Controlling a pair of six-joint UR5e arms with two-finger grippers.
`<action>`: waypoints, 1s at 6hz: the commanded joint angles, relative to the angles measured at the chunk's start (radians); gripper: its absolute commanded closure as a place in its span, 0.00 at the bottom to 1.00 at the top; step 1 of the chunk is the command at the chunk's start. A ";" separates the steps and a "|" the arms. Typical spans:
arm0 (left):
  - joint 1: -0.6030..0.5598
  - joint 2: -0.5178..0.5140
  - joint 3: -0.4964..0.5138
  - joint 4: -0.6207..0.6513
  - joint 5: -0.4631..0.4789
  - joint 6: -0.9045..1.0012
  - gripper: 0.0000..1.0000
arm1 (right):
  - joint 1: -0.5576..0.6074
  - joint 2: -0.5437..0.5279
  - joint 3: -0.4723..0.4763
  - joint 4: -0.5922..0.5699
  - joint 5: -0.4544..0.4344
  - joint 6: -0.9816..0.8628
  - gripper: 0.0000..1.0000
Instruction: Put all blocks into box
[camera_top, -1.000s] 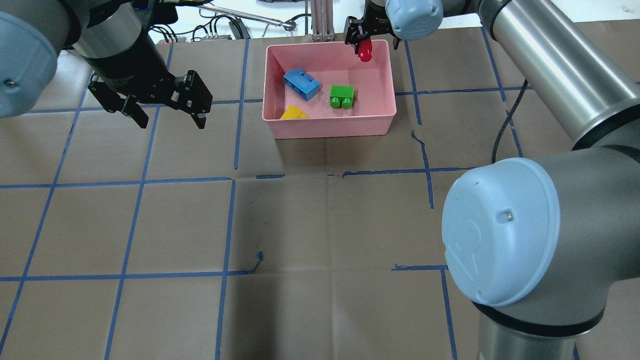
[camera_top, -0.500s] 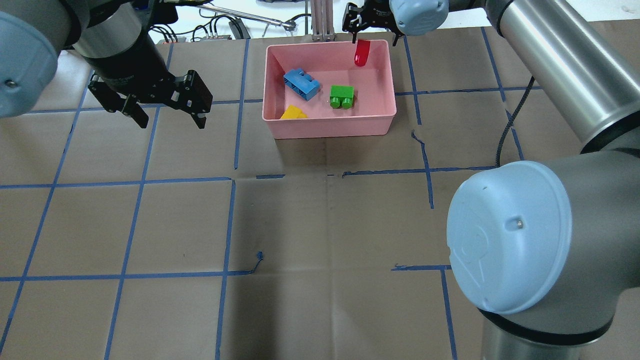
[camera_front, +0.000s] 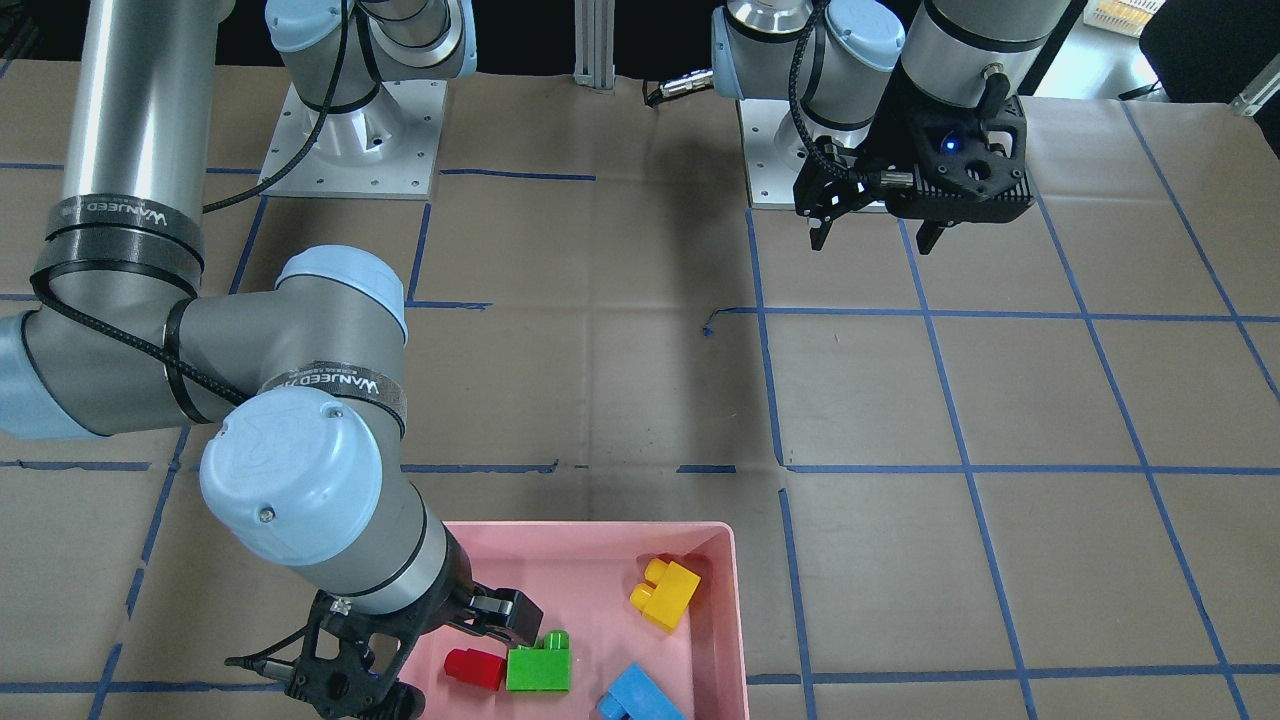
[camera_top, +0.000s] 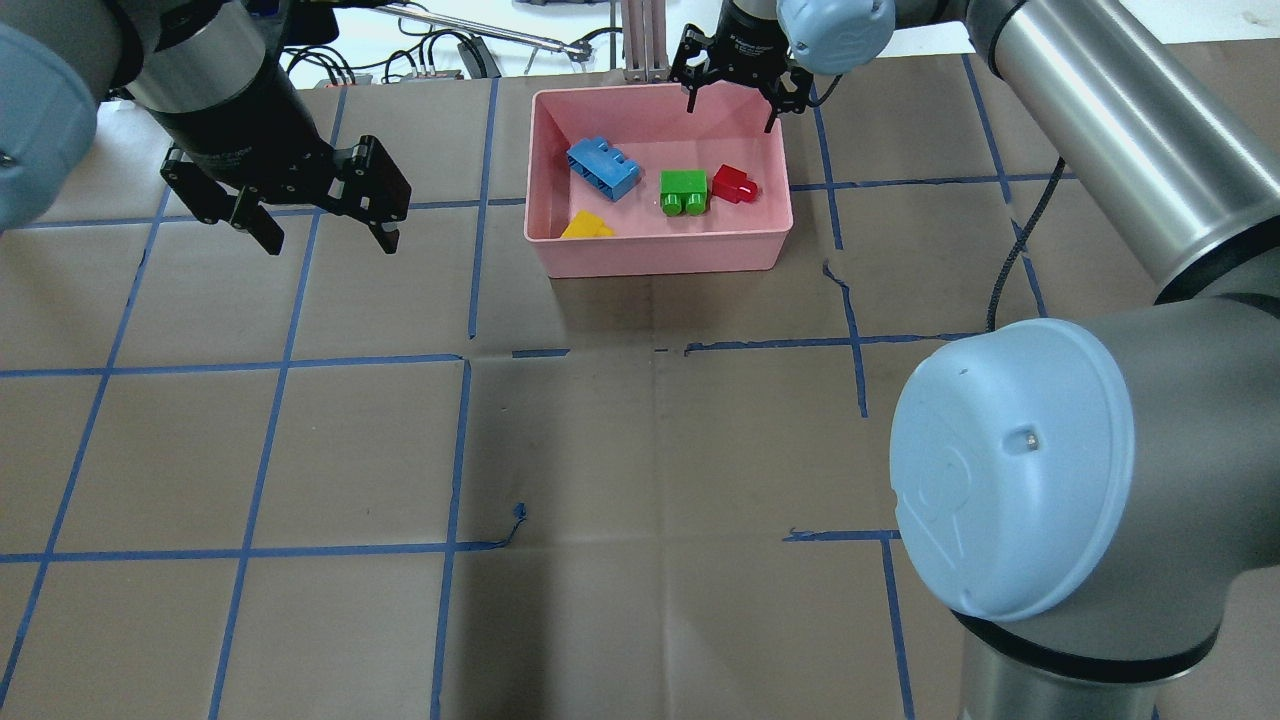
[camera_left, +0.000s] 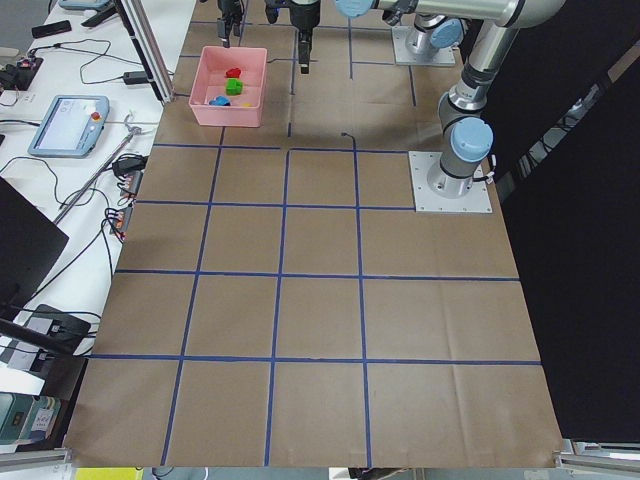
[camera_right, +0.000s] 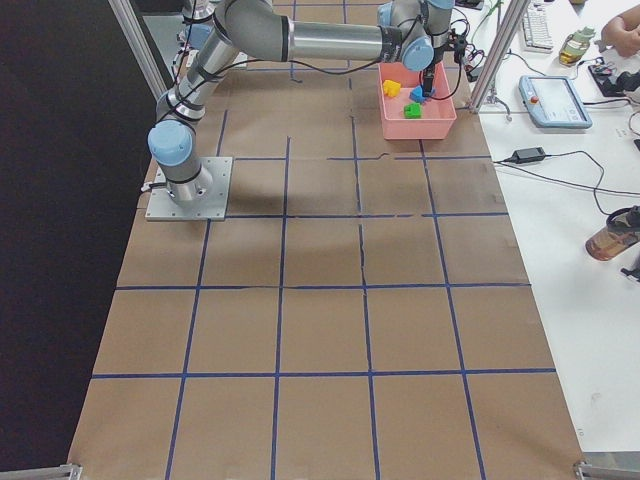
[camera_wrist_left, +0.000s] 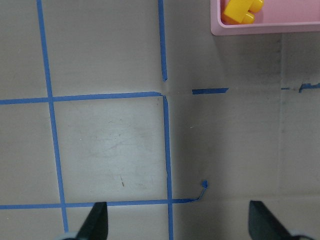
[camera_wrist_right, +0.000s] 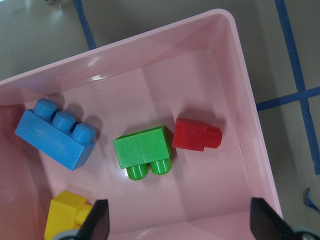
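Observation:
The pink box (camera_top: 655, 255) stands at the table's far middle. All four blocks lie inside it: blue (camera_top: 603, 168), green (camera_top: 684, 192), yellow (camera_top: 587, 227) against the near-left wall, and red (camera_top: 735, 185) on its side, right of the green one. My right gripper (camera_top: 732, 105) is open and empty above the box's far wall. Its wrist view shows red (camera_wrist_right: 196, 135), green (camera_wrist_right: 143, 151), blue (camera_wrist_right: 56, 134) and yellow (camera_wrist_right: 67, 216) below the spread fingers. My left gripper (camera_top: 328, 238) is open and empty, over the table left of the box.
Brown paper with a blue tape grid covers the table. An aluminium post (camera_top: 645, 40) and cables stand just behind the box. A side table with a teach pendant (camera_left: 68, 125) runs along the far edge. The right arm's elbow (camera_top: 1010, 460) looms at the near right.
The right gripper stayed open, and the red block came to rest in the box beside the green one. The left gripper shifted slightly left.

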 joint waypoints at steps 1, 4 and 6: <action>0.002 0.000 0.000 0.001 0.000 0.002 0.01 | -0.020 -0.048 0.000 0.084 -0.006 -0.046 0.00; 0.001 -0.001 0.000 0.001 0.000 0.000 0.01 | -0.094 -0.273 0.112 0.311 -0.124 -0.282 0.01; 0.002 -0.003 0.000 0.002 -0.001 0.000 0.01 | -0.098 -0.502 0.347 0.330 -0.184 -0.326 0.01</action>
